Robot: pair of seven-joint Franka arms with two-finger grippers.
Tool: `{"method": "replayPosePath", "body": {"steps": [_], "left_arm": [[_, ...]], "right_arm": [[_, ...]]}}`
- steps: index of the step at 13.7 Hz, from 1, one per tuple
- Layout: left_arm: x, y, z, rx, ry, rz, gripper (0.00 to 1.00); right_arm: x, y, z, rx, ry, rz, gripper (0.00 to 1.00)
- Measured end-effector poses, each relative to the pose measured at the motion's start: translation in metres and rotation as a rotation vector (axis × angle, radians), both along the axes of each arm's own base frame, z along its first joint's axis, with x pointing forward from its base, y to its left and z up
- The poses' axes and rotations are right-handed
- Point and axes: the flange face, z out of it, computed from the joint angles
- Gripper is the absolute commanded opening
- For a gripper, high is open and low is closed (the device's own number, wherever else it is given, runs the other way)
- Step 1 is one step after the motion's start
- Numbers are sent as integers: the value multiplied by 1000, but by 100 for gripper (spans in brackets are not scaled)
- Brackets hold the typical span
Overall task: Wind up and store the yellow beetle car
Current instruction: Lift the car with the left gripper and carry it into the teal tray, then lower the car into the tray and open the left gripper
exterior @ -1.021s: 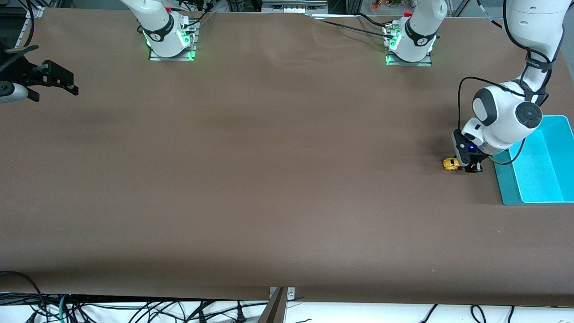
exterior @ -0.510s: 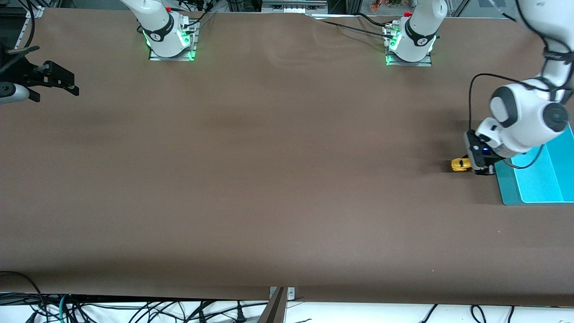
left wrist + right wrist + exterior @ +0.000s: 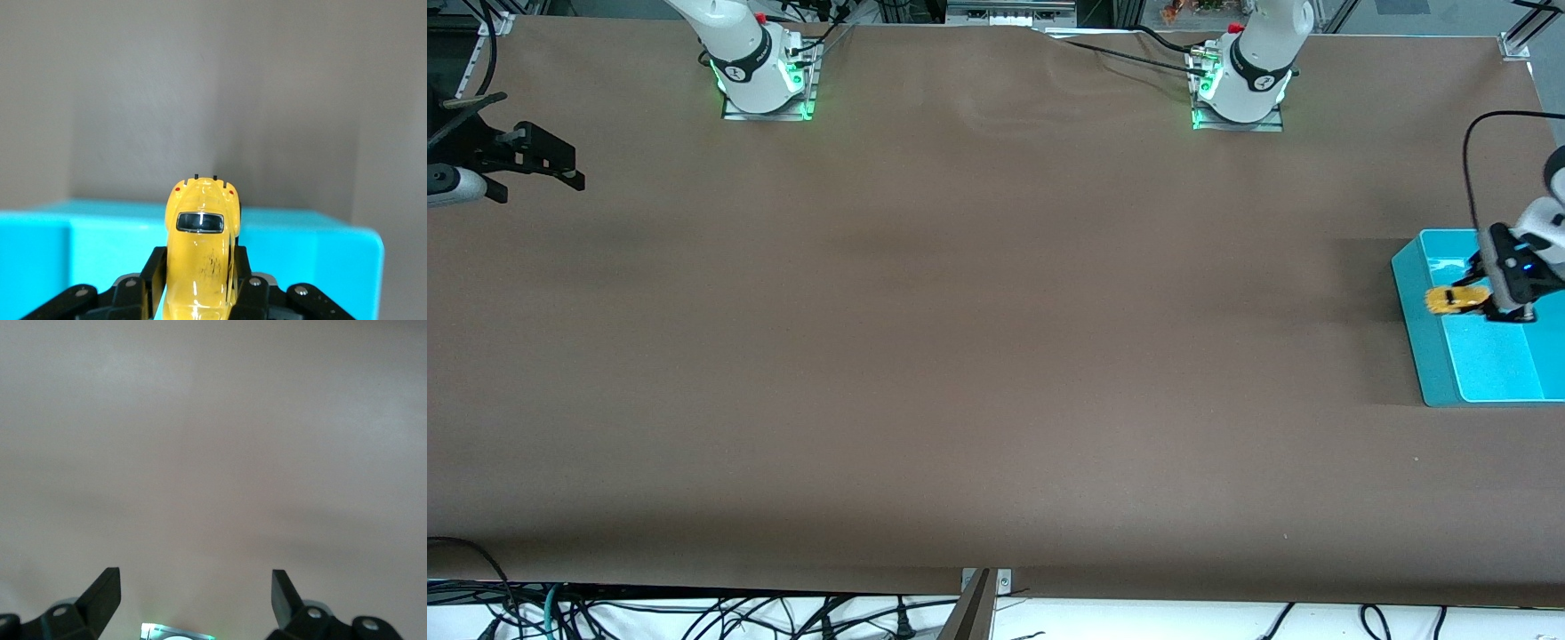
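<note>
My left gripper point(image 3: 1476, 300) is shut on the yellow beetle car point(image 3: 1449, 300) and holds it in the air over the teal bin point(image 3: 1432, 356) at the left arm's end of the table. In the left wrist view the car point(image 3: 200, 260) sits clamped between the black fingers point(image 3: 152, 273), with the bin's wall point(image 3: 100, 247) below it. My right gripper point(image 3: 560, 169) is open and empty, waiting above the right arm's end of the table; its wide-apart fingertips point(image 3: 103, 587) show in the right wrist view point(image 3: 195, 587).
The brown table point(image 3: 960, 311) is bare between the arms. Both arm bases point(image 3: 765, 80) stand along its edge farthest from the front camera. Cables hang below the table's nearest edge.
My left gripper has lifted the yellow car off the table and carried it toward the left arm's end, to above the teal bin. The right arm has not moved.
</note>
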Motion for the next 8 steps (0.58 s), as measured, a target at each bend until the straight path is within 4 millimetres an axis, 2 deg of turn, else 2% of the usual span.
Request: {"method": "replayPosePath", "body": {"steps": [2, 3, 8], "left_arm": [[-17, 33, -15, -7, 17, 10, 0], [-19, 41, -26, -10, 28, 11, 0], [-13, 45, -102, 18, 43, 2, 0]], "right_arm": [[1, 0, 4, 0, -9, 0, 100], [2, 0, 5, -1, -11, 0, 100], [4, 0, 3, -1, -8, 0, 100]]}}
